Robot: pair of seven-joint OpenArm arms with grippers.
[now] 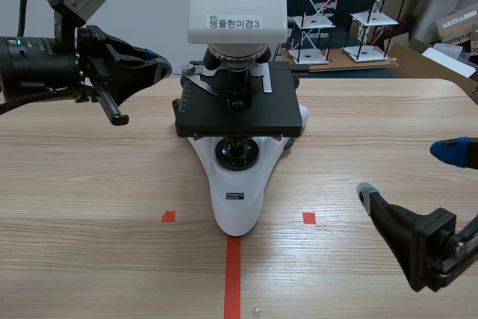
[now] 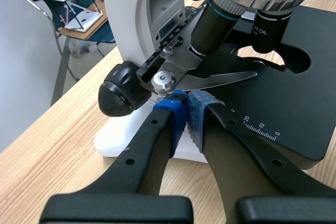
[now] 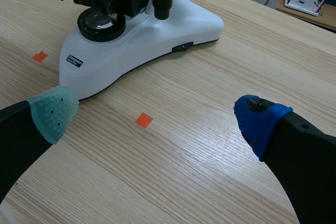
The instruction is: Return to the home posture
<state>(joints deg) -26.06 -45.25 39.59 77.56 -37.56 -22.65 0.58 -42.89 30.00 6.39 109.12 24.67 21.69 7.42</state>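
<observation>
L gripper (image 2: 187, 106): pads closed, tips by the slide clip (image 2: 210, 77) on the stage (image 2: 294, 119); can't tell if they touch it. Focus knob (image 2: 118, 95) sits at approx 10 o'clock of the tips, objective (image 2: 218, 24) at 12–1. In the scene view that arm hangs raised at 10 o'clock of the microscope (image 1: 237, 184), tips aimed at the stage's left edge. R gripper (image 3: 156, 118): fingers wide apart, empty, low over the table (image 1: 89, 177) at approx 4 o'clock of the microscope and well apart from it. The white base (image 3: 157, 40) is at its 11 o'clock, a red tape square (image 3: 143, 120) just ahead. Judgement: nothing to carry, so the step in hand is the retreat to home. R arm looks close to it, L arm not yet. Next move for L probably calls for opening in case they have hold of the clip, then backing straight out toward 9 o'clock, away from clip and objective, before any drop or swing. Main risk is snagging the clip, bumping the knob or nudging the stage.
</observation>
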